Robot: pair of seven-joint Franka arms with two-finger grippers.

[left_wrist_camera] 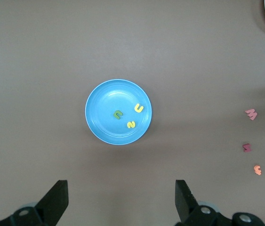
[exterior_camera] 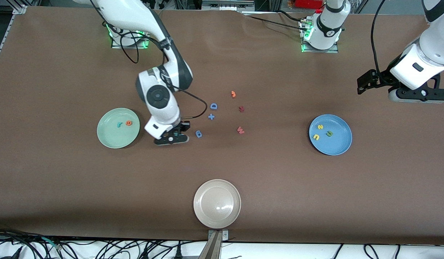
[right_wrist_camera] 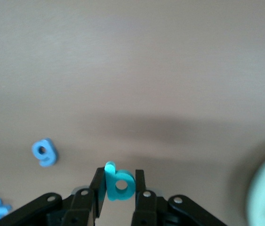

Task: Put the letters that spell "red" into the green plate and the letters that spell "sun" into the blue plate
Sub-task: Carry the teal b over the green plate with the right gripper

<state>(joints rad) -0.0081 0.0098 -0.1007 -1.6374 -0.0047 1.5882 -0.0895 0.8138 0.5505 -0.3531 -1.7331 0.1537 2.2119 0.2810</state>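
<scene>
Brown desk fills the front view, and on it the green plate toward the right arm's end already carries the teal r and orange e, while the blue plate toward the left arm's end carries the yellow s, yellow u and olive n. The right tool sits low just beside the green plate, between it and a blue d-like letter; the left tool waits high near its own end of the desk. What the right tool grips is hidden here by its own body. The left wrist view shows its fingers spread wide with nothing between them, the blue plate and its three letters directly below, and two red letters off to one side. The right wrist view gives what the front view cannot: the right tool is clamped on the teal d, held edgewise by a thin strip of foam, with the green plate's rim close by. The risks, as I judge them, are that the light foam twists or slips from so slight a grip, that it sticks to a pad on release, or that letting go short of the rim drops it on the desk.
</scene>
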